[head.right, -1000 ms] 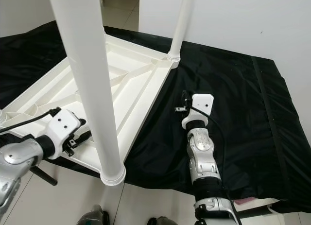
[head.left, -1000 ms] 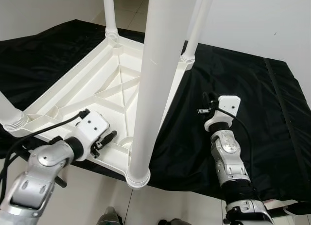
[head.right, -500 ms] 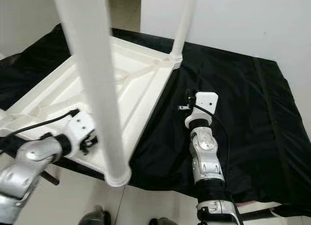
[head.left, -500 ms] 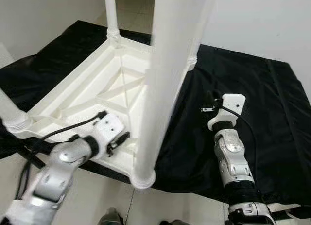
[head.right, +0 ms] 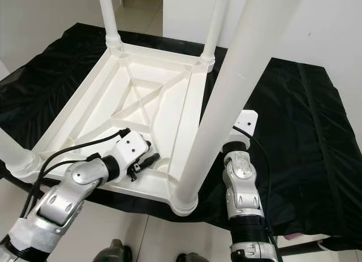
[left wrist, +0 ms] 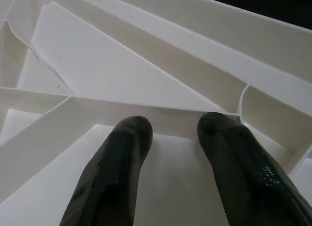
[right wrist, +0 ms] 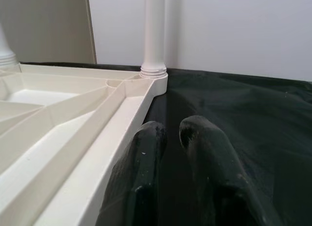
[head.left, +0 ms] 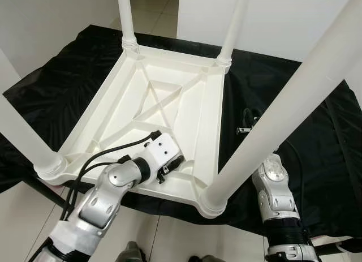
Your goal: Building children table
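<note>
The white plastic table point(head.left: 153, 103) lies upside down on a black cloth point(head.left: 317, 126) spread over a work table, its ribbed underside facing up. Four white legs stand upright from its corners: two far legs point(head.left: 125, 18) and point(head.left: 233, 27), one near-left leg point(head.left: 22, 137), and one near-right leg point(head.left: 283, 112) that rises close past the camera. Each leg seats in a ringed collar at its corner. Diagonal ribs cross the centre of the underside, with curved webs near the corners. The left hand point(head.right: 144, 162) sits inside the tray-like underside near the near edge, just beside the near-right leg's base. In the left wrist view its two black fingers point(left wrist: 114, 172) are spread apart, tips resting on or just above a flat white panel in front of a rib; nothing lies between them. The right hand point(right wrist: 168, 133) is over the black cloth just beside the table's right rim point(right wrist: 112, 133), outside the table. In the right wrist view its fingers point(right wrist: 204, 157) stand slightly parted, gripping nothing, pointing along the rim toward a far leg point(right wrist: 155, 35). In the eye views the right forearm point(head.right: 240, 177) is partly hidden behind the near-right leg. White walls point(head.left: 56, 13) border the cloth, and pale floor tiles point(head.left: 169, 239) show at the near edge.
</note>
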`<state>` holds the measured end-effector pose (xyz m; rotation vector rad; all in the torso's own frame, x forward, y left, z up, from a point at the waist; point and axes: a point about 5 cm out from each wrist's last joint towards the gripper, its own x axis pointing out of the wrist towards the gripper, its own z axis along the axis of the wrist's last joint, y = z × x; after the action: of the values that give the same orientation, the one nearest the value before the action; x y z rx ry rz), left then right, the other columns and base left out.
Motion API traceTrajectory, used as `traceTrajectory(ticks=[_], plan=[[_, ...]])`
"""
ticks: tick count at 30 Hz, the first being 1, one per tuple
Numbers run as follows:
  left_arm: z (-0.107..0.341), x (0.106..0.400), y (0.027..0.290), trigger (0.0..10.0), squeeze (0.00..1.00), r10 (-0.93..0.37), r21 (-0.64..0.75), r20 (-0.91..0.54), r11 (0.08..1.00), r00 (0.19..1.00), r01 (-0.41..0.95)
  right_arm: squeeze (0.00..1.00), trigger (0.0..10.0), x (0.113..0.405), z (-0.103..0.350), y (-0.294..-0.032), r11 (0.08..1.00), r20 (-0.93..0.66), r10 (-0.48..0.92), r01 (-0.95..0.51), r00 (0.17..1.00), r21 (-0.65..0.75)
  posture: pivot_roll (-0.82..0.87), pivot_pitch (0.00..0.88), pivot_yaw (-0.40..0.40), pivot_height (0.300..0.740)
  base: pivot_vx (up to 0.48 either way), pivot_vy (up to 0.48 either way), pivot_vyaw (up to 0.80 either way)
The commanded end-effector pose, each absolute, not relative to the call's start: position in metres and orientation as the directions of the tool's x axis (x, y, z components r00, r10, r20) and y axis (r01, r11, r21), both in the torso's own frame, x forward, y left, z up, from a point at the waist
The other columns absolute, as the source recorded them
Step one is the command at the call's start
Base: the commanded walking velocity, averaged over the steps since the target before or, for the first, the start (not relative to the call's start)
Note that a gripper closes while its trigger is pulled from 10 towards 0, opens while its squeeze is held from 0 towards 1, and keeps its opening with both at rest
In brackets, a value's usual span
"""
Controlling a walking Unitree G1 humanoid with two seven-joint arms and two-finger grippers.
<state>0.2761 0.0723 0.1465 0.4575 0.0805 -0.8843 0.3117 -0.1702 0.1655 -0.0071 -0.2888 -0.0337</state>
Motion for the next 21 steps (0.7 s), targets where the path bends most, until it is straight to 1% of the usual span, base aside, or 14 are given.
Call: traceTrajectory(ticks=[1, 5, 6, 10, 12, 13, 14, 15, 17, 18, 19, 21], plan=[[0.139, 0.278, 0.059, 10.0, 0.0, -0.73, 0.352, -0.266, 0.534, 0.629, 0.769, 0.0, 10.0, 0.308, 0.164, -0.171, 1.0, 0.277, -0.028, 0.023, 0.96, 0.02, 0.14, 0.116, -0.024, 0.74, 0.0, 0.0, 0.0], [0.139, 0.28, 0.054, 10.0, 0.0, -0.729, 0.358, -0.257, 0.539, 0.635, 0.763, 0.0, 10.0, 0.306, 0.164, -0.169, 1.0, 0.276, -0.017, 0.011, 0.961, 0.022, 0.13, 0.116, -0.026, 0.74, 0.0, 0.0, 0.0], [0.142, 0.285, 0.05, 10.0, 0.0, -0.721, 0.375, -0.24, 0.549, 0.65, 0.747, 0.0, 10.0, 0.303, 0.164, -0.169, 1.0, 0.267, 0.008, -0.014, 0.964, 0.019, 0.13, 0.117, -0.028, 0.74, 0.0, 0.0, 0.0], [0.143, 0.287, 0.05, 10.0, 0.0, -0.718, 0.38, -0.236, 0.552, 0.654, 0.742, 0.0, 10.0, 0.302, 0.164, -0.169, 1.0, 0.265, 0.016, -0.021, 0.964, 0.017, 0.13, 0.117, -0.028, 0.74, 0.0, 0.0, 0.0], [0.15, 0.292, 0.064, 10.0, 0.0, -0.688, 0.388, -0.214, 0.592, 0.693, 0.707, 0.0, 10.0, 0.293, 0.161, -0.172, 1.0, 0.258, 0.02, -0.02, 0.966, -0.002, 0.13, 0.116, -0.026, 0.74, 0.0, 0.0, 0.0], [0.15, 0.292, 0.064, 10.0, 0.0, -0.688, 0.388, -0.214, 0.592, 0.693, 0.707, 0.0, 10.0, 0.293, 0.161, -0.172, 1.0, 0.258, 0.02, -0.02, 0.966, -0.002, 0.13, 0.116, -0.026, 0.74, 0.0, 0.0, 0.0], [0.155, 0.294, 0.075, 10.0, 0.0, -0.664, 0.39, -0.198, 0.621, 0.721, 0.68, 0.0, 10.0, 0.286, 0.159, -0.174, 1.0, 0.253, 0.019, -0.018, 0.967, -0.006, 0.13, 0.114, -0.028, 0.74, 0.0, 0.0, 0.0], [0.155, 0.294, 0.075, 10.0, 0.0, -0.664, 0.39, -0.198, 0.621, 0.721, 0.68, 0.0, 10.0, 0.286, 0.159, -0.174, 1.0, 0.253, 0.019, -0.018, 0.967, -0.006, 0.13, 0.114, -0.028, 0.74, 0.0, 0.0, 0.0], [0.165, 0.295, 0.094, 10.0, 0.0, -0.629, 0.385, -0.161, 0.669, 0.761, 0.635, 0.0, 10.0, 0.272, 0.155, -0.177, 1.0, 0.248, 0.015, -0.009, 0.969, -0.025, 0.13, 0.113, -0.03, 0.74, 0.0, 0.0, 0.0], [0.165, 0.295, 0.094, 10.0, 0.0, -0.629, 0.385, -0.161, 0.669, 0.761, 0.635, 0.0, 10.0, 0.272, 0.155, -0.177, 1.0, 0.248, 0.015, -0.009, 0.969, -0.025, 0.13, 0.113, -0.03, 0.74, 0.0, 0.0, 0.0], [0.17, 0.294, 0.102, 10.0, 0.0, -0.614, 0.376, -0.139, 0.693, 0.777, 0.615, 0.0, 10.0, 0.265, 0.153, -0.179, 0.999, 0.245, 0.002, 0.008, 0.97, -0.038, 0.13, 0.113, -0.033, 0.74, 0.0, 0.0, 0.0], [0.176, 0.289, 0.111, 10.0, 0.0, -0.614, 0.351, -0.112, 0.711, 0.781, 0.61, 0.0, 10.0, 0.254, 0.15, -0.183, 0.998, 0.241, -0.023, 0.036, 0.97, -0.05, 0.13, 0.113, -0.035, 0.74, 0.0, 0.0, 0.0]])
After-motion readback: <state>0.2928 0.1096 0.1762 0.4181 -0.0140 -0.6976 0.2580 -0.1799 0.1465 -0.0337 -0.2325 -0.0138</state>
